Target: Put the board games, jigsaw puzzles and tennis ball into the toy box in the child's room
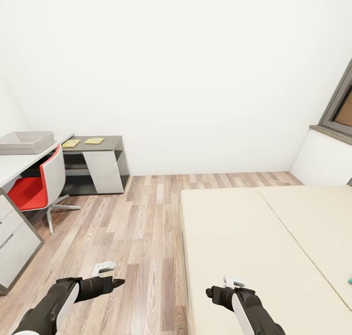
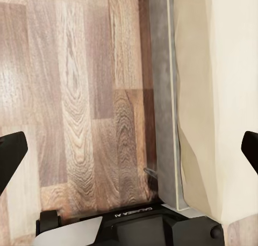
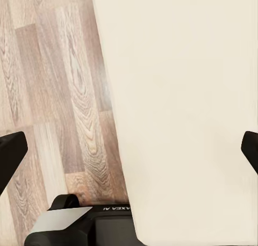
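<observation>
On both wrist cameras I see my jaws standing wide apart with nothing between them: the left gripper [image 2: 129,149] hangs over brown wood-plank floor [image 2: 80,95] at the edge of the cream bed mattress [image 2: 231,95], and the right gripper [image 3: 129,149] hangs over that same mattress edge. From the head camera, the left gripper [image 1: 117,281] is above the floor and the right gripper [image 1: 211,292] sits just at the mattress corner. The bed looks like two cream pads side by side, filling the right of the room under a plain white wall [image 1: 195,81]. At its far right edge a tiny teal sliver [image 1: 350,280] is cut off; I cannot tell what it is. To the left I count one red-and-white swivel chair [image 1: 36,186], one grey desk [image 1: 14,166] carrying one shallow grey toy box [image 1: 25,142], and two flat yellow-green jigsaw puzzles [image 1: 71,143] on the low dark side table [image 1: 110,142]. A grey window frame [image 1: 340,105] is cropped at the right.
</observation>
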